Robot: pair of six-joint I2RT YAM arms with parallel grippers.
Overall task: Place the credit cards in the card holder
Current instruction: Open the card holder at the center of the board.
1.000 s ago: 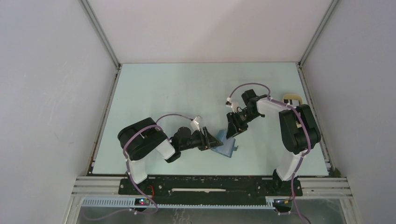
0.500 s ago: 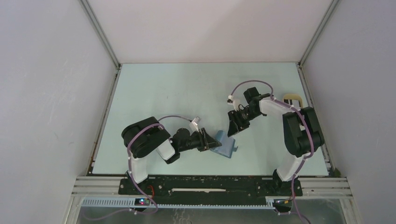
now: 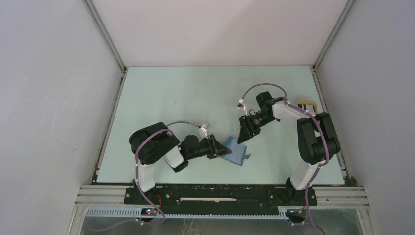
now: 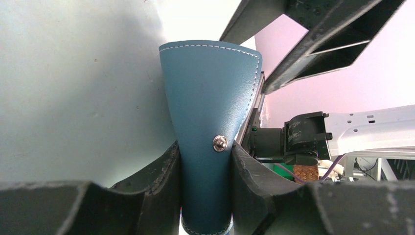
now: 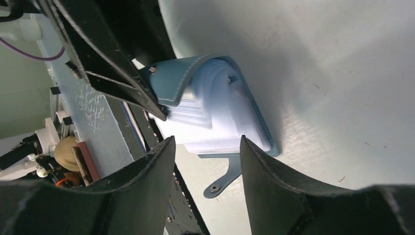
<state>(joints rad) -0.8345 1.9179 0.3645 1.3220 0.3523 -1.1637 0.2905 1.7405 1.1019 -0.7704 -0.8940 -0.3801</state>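
Card holder (image 4: 209,98), edge in left jaws

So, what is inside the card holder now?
Only light blue pockets show inside the card holder; no card is visible. The pockets' depths are hidden; the left gripper covers part of one side.

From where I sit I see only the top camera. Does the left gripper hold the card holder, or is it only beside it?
Observer: It holds it. In the left wrist view the left gripper has a finger pressed on each side of the card holder, at the snap button.
Operator: Does the right gripper carry a card?
Observer: No. The right wrist view shows the right gripper open, nothing between its fingers.
Operator: Is the card holder open?
Observer: Yes, its light blue pockets face the right wrist camera; I see no card in them.
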